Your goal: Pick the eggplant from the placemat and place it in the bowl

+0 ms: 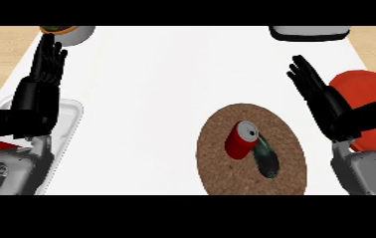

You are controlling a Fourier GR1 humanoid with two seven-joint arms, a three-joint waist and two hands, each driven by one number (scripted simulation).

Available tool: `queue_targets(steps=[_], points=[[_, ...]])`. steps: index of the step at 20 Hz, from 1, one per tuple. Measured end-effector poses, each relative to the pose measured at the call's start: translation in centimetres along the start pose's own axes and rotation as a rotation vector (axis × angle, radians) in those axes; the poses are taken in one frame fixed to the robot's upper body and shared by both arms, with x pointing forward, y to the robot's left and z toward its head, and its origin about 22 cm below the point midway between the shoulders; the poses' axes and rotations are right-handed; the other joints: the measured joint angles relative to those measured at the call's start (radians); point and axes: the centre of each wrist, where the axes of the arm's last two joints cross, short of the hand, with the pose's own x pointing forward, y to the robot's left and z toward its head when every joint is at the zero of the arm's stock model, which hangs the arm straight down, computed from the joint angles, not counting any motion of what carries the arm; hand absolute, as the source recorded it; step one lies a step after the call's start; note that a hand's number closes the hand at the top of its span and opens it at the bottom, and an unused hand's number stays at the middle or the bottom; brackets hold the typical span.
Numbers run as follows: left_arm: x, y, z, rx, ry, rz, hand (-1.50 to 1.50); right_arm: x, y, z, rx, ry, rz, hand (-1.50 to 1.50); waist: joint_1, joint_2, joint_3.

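At 9 o'clock in the head view, the robot's black left hand (46, 67) stands with its fingers straight and together, pointing up, holding nothing. Under its forearm lies a pale rectangular tray (67, 120), touching the view's left edge. At 11 o'clock, just above the fingertips, sits a small white round dish with something orange and green in it (72, 33), cut by the view's upper edge.

The white counter (161, 92) fills the middle. At 5 o'clock lies the round brown woven placemat (220, 167). On it a red cylindrical can with a silver top (241, 139) lies tilted, and the dark green-black eggplant (267, 160) lies just beside it at the can's 4 o'clock, touching or nearly touching; I cannot tell which.

At 1 o'clock a grey-and-white shallow object (308, 32) is cut by the upper edge. At 3 o'clock the black right hand (316, 90) is open, fingers straight and slightly spread, holding nothing. Partly behind it sits the red round bowl (356, 85), well apart from the eggplant.
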Motion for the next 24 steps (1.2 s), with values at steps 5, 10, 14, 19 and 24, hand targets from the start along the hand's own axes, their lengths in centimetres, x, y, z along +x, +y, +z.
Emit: queue_targets(steps=[5,10,14,19,24], points=[[-1.3,-2.1,1.8,-0.129,0.120,0.094,0.00,1.2,-0.3,0.7,-0.039,0.070,0.157,1.50,-0.018,0.018,-0.024],[-3.3,-4.1,4.3,-0.249,0.283,0.216,0.00,0.1,-3.3,2.8,-0.286,0.255,0.428,-1.50,-0.061,0.023,-0.038],[-3.8,-5.5,5.3,-0.323,0.336,0.279,0.00,0.4,1.9,4.5,-0.273,0.222,0.495,-1.50,-0.042,0.023,-0.035],[-4.2,-6.1,5.9,-0.369,0.361,0.307,0.00,3.1,4.5,5.4,-0.160,0.278,0.712,-1.50,-0.021,0.024,-0.036],[-4.2,-6.5,5.6,-0.395,0.369,0.314,0.00,5.9,5.7,4.6,-0.128,0.459,0.954,-1.50,-0.001,0.026,-0.037]])
